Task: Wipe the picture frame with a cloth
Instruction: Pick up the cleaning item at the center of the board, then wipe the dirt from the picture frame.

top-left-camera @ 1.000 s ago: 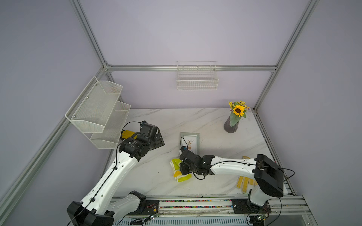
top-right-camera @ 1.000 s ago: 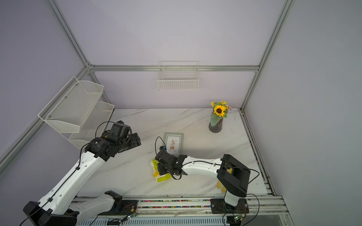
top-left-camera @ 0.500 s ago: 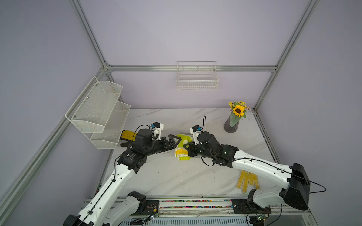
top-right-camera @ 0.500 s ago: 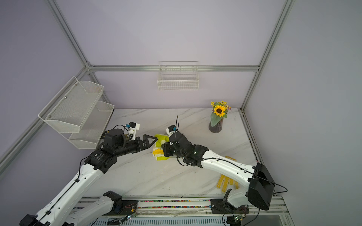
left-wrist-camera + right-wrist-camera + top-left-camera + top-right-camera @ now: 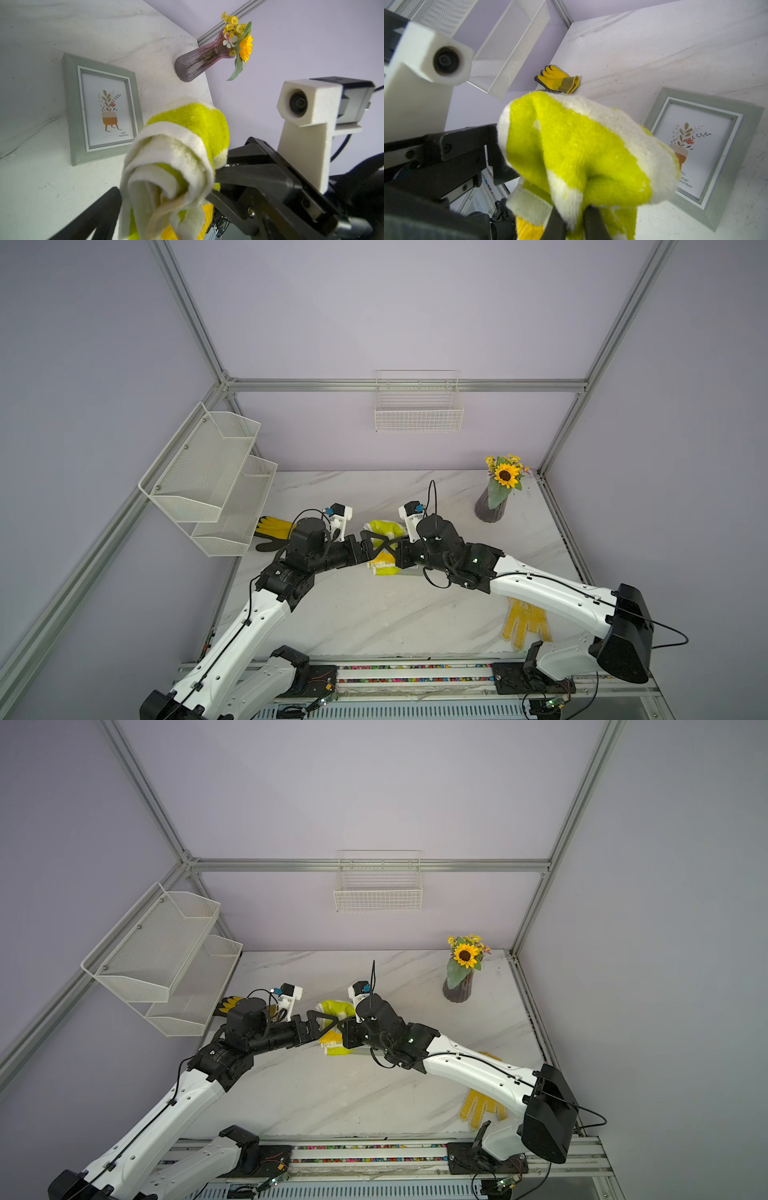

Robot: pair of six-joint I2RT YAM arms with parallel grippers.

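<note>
Right hand (image 5: 391, 543) is clamped on the cloth (image 5: 380, 527) and holds it bunched in the air over the counter (image 5: 374, 614) in both top views. The left hand (image 5: 374, 545) faces it with jaws spread wide on either side of the bundle. That spread suits a thick wad. With the two hands nose to nose, this looks like a handover or a re-grip before any wiping. Whether the left fingers touch the fabric I cannot tell from up here.

From the left wrist, the cloth hangs as a rolled lump close to the lens, pinched from the side by the right hand's fingers (image 5: 228, 178). One left finger shows just beside it. The frame (image 5: 104, 108) lies flat and face up on the counter beyond the cloth, untouched, so its glass is open to a downward wipe.

From the right wrist, the closed fingers (image 5: 592, 224) bite a fold low on the cloth, so most of it bulges free as a wiping pad. The frame (image 5: 702, 158) lies just past it. A glove (image 5: 558, 80) sits well apart at the counter's edge.
</note>
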